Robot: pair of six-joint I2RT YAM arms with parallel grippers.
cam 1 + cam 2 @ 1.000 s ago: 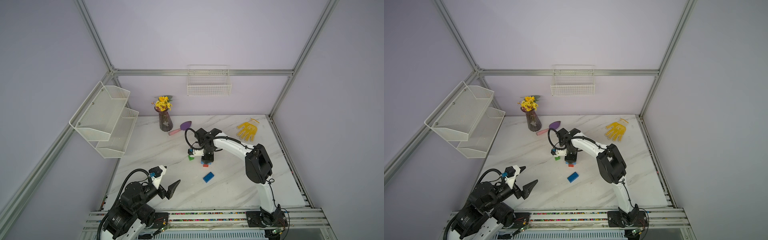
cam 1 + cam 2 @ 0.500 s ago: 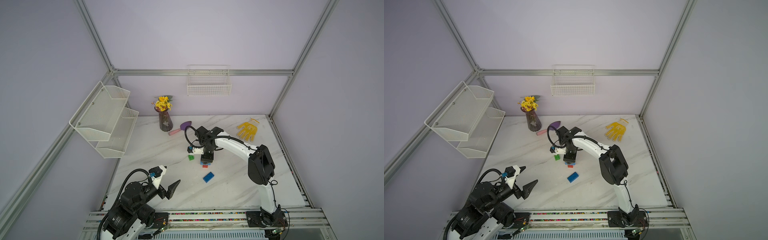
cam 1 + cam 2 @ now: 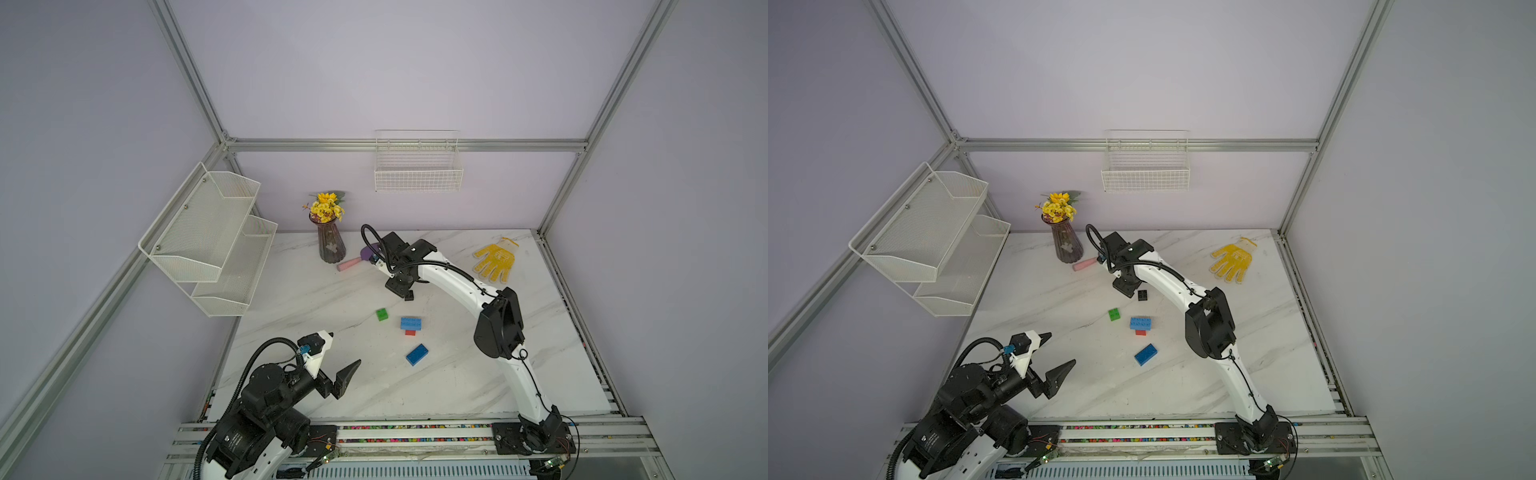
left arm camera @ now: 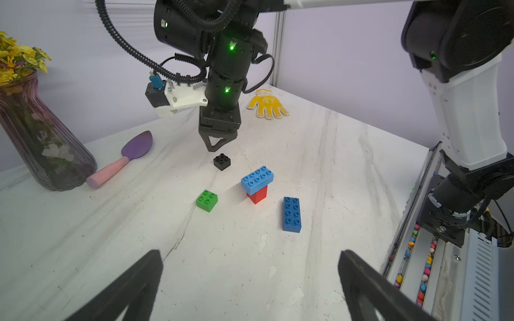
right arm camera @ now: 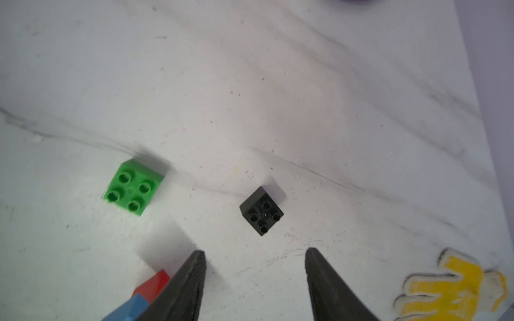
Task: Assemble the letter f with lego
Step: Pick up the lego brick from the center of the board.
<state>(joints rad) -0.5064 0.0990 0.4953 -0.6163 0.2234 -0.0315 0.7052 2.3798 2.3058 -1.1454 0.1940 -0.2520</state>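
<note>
Right arm has left the brick stack and swung toward the back of the bench. Right jaws, shut a second ago, now stand partly open and hold nothing.

Left wrist view: right jaws hang tips down just above the black brick, slightly to its far side, not touching. Right wrist view: black brick sits flat on the bench, studs up, just ahead of the two tips and roughly in line with the gap between them, not inside it.

Stack stands free near mid-bench: light blue brick pressed onto the red brick, one end jutting sideways. Only these two are joined.

Green brick is loose, studs up, near the stack on its left. Dark blue brick lies flat nearer the front edge, apart from the stack. In both top views the black brick lies behind the stack, toward the back wall.

Left arm sits at the front left corner; left jaws are spread wide, empty, well apart from every brick.

Back of the bench: yellow glove on the right, vase with a purple scoop beside it.
</note>
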